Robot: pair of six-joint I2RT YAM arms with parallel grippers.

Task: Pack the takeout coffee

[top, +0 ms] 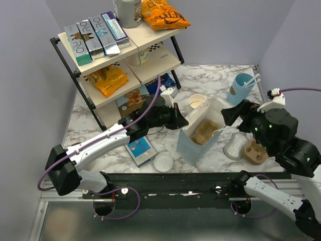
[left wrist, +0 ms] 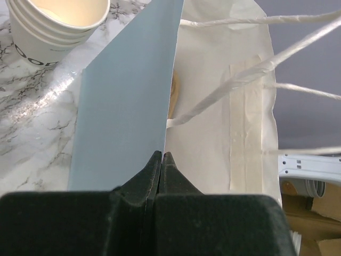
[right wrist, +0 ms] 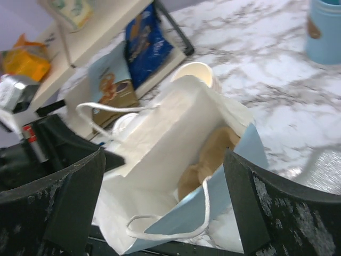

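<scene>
bag (top: 189, 145): stands open on the table (top: 210, 75); pale blue outside, white inside, twine handles hanging loose.
left gripper (left wrist: 161, 160): jaws pressed together on the bag's rim, pinching the paper wall, with the blue face on one side and the white lining on the other.
right gripper (right wrist: 164, 160): fingers spread wide, holding nothing; on the bag's side opposite the left gripper, facing its mouth.
tray (top: 205, 131): brown pulp, lying inside the bag.
coffee: cannot tell where. A white rounded shape (right wrist: 127, 124) just past the bag's wall on the left gripper's side is too blurred to name.
cup stack (top: 197, 103): lidless, just behind the bag.
lid (top: 163, 162): flat and white, near the bag's front corner, not touching it.
blue cup (top: 241, 88): behind and right of the bag, well apart.
</scene>
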